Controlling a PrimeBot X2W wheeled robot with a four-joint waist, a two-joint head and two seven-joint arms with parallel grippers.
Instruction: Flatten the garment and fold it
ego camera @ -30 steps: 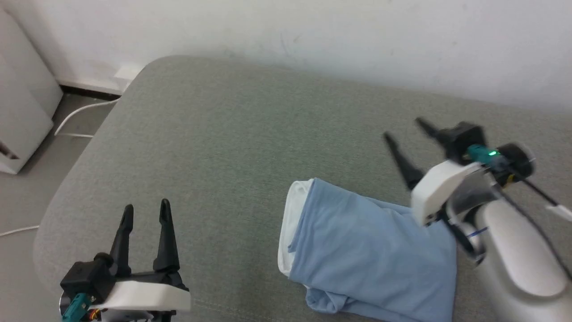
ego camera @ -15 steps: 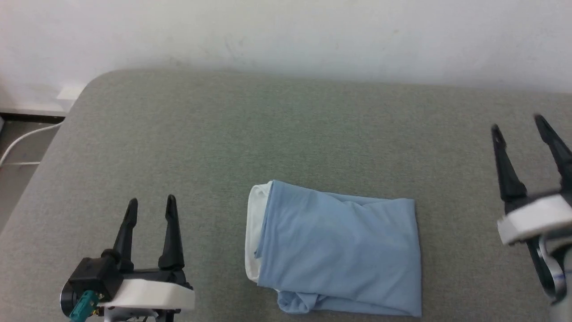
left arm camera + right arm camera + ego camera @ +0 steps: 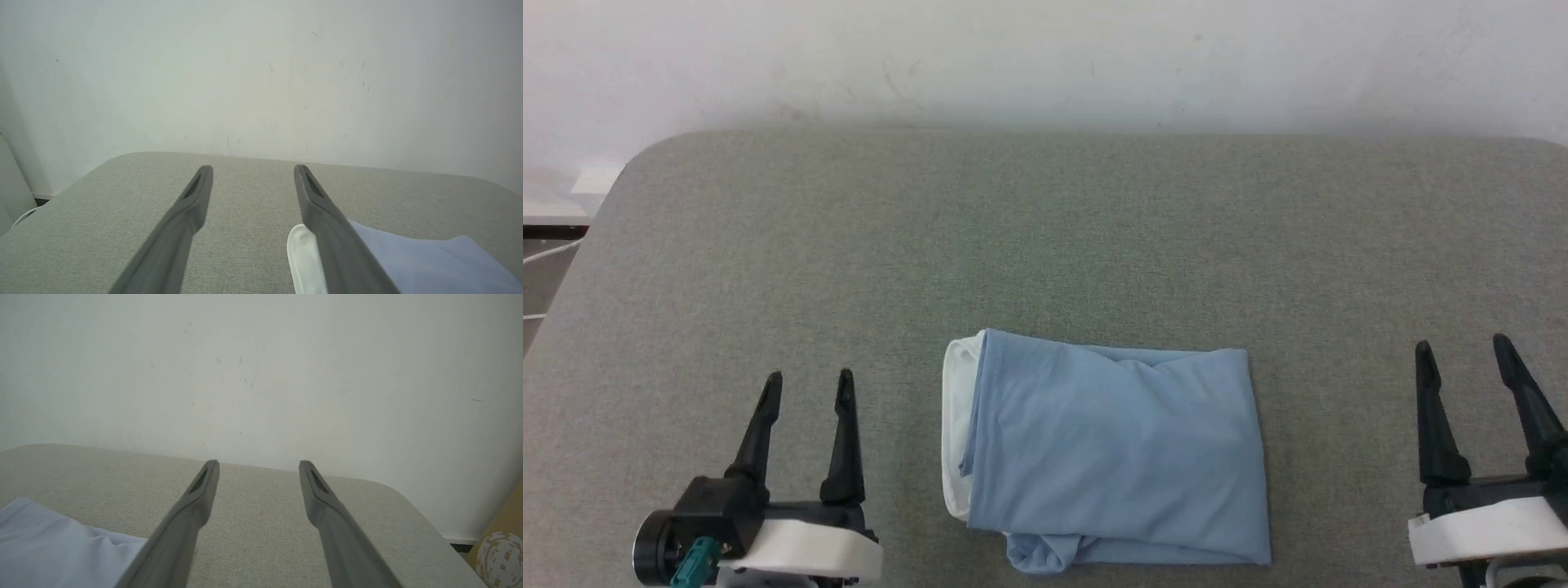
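The garment is a light blue shirt lying folded into a rectangle on the grey cushion, its white collar edge at its left end. In the head view my left gripper stands open at the lower left, well clear of the shirt, with nothing between its fingers. At the lower right my right gripper is open too and apart from the cloth. The left wrist view looks along the left gripper with the garment at its lower right. The right wrist view has the right gripper and the garment at lower left.
A white wall runs behind the cushion. Floor and a white cable lie past the cushion's rounded left edge. In the right wrist view a tan object sits beyond the cushion's right corner.
The head camera has swung right and now centres the folded shirt. My right gripper has left the shirt's right end and drawn back to the lower right. The left gripper has shifted and turned a little, still open.
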